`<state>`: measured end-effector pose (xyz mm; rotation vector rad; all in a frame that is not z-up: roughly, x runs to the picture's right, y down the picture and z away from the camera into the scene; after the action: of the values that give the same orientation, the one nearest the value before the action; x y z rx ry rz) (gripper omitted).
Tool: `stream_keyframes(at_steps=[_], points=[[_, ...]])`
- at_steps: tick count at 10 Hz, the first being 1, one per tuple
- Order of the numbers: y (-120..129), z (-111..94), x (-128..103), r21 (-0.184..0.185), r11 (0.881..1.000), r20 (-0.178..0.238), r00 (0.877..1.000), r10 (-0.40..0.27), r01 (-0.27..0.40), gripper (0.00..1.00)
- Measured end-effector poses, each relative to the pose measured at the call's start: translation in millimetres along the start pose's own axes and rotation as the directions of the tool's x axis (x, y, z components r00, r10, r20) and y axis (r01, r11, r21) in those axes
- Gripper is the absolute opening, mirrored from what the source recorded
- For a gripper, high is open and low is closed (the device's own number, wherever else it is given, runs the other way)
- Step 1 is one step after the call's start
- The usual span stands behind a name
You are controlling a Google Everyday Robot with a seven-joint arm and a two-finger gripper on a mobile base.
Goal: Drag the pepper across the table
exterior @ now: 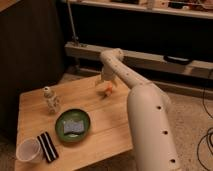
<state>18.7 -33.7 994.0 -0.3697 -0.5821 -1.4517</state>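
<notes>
The pepper (108,90) is a small orange tapered piece lying on the light wooden table (117,120), near its far right edge. My gripper (104,82) hangs at the end of the white arm, right above and behind the pepper, at the pepper's upper end. Whether it touches the pepper does not show.
A white speckled bottle (50,99) stands at the table's left. A green plate (73,125) with a grey-blue sponge sits in the middle front. A black striped packet (47,146) and a clear plastic cup (28,150) are at the front left corner. A shelf unit runs behind the table.
</notes>
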Motion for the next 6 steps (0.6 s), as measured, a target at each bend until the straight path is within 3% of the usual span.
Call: stream_keyframes(at_steps=[3,6], points=[[15.0,12.7,-5.8,-0.010,0.999,0.035,0.998,0.046,-0.046,0.80],[24.0,15.7,-17.8,-0.011,0.998,0.042,0.997,0.068,-0.067,0.79]])
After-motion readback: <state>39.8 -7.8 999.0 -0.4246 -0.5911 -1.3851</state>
